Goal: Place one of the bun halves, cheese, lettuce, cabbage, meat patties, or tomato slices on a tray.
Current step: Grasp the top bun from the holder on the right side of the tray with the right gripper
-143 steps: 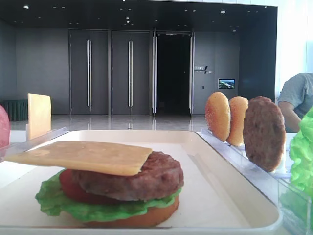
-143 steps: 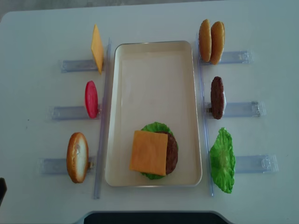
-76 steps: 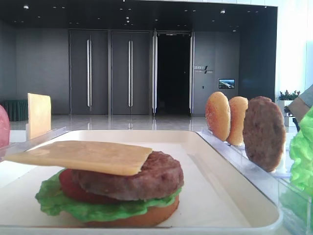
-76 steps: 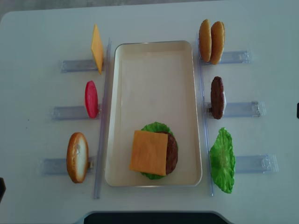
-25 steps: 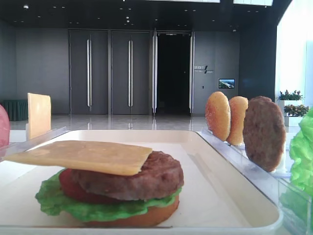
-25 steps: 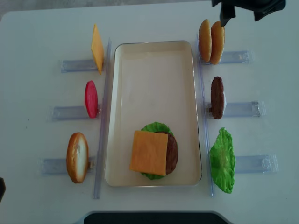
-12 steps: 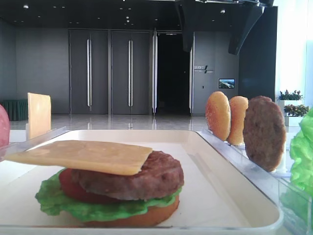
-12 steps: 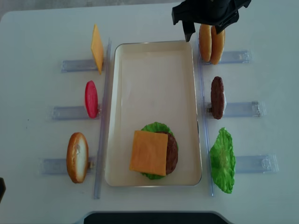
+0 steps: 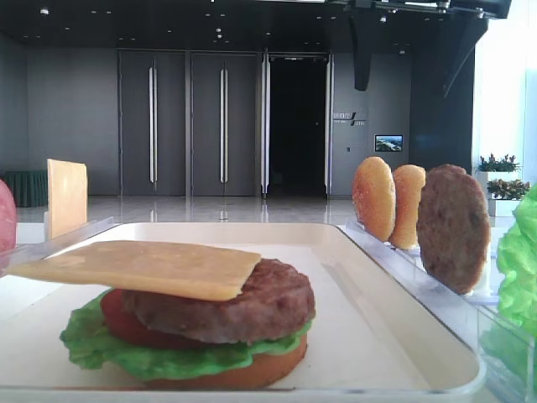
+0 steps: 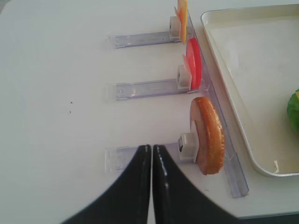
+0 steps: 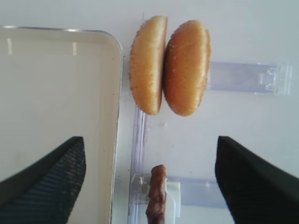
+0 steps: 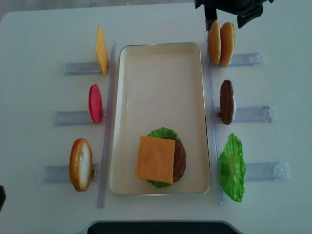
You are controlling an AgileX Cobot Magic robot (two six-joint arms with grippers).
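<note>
My right gripper (image 12: 225,21) hangs open above the two bun halves (image 12: 220,43) that stand on edge in the far right rack. In the right wrist view its fingers (image 11: 46,179) spread wide below those bun halves (image 11: 187,67), holding nothing. The cream tray (image 12: 161,73) carries a stack at its near end: cheese (image 12: 155,159) on a meat patty (image 12: 180,161) over lettuce (image 12: 163,132). My left gripper (image 10: 152,147) is shut and empty beside the near left bun half (image 10: 208,135).
Clear racks flank the tray. On the right stand a meat patty (image 12: 226,101) and a lettuce leaf (image 12: 231,167). On the left stand a cheese slice (image 12: 101,50), a tomato slice (image 12: 95,103) and a bun half (image 12: 81,164).
The right gripper came in from the far right, swung left over the tray's far corner, then moved back right over the two bun halves. The left gripper has not moved.
</note>
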